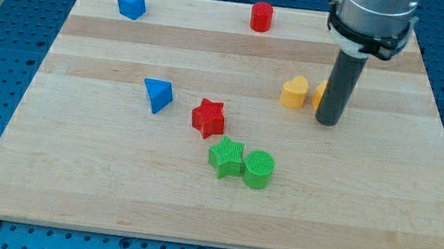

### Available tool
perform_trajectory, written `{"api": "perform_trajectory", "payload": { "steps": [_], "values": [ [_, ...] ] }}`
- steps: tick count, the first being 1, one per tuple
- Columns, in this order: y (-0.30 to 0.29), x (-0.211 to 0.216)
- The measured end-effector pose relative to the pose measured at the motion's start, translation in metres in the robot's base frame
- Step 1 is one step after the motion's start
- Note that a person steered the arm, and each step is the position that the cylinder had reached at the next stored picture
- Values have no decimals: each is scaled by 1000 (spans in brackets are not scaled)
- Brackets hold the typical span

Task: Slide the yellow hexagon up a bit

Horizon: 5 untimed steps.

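my tip touching yellow hexagon (mostly hidden), yellow heart beside, no jaws fitted

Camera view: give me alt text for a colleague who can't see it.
My tip rests on a wooden board, partly hiding a yellow block, with a yellow heart to its left. At centre sit a blue triangle, red star, green star and green cylinder; a blue block and red cylinder sit along the top.
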<state>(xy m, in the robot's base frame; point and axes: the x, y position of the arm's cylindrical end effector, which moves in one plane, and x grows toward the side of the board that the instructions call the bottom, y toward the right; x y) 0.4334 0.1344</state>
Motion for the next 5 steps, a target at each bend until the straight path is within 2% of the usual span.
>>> {"api": "perform_trajectory", "payload": {
  "steps": [4,5],
  "values": [
    [2,-6],
    [2,-21]
  ]
}}
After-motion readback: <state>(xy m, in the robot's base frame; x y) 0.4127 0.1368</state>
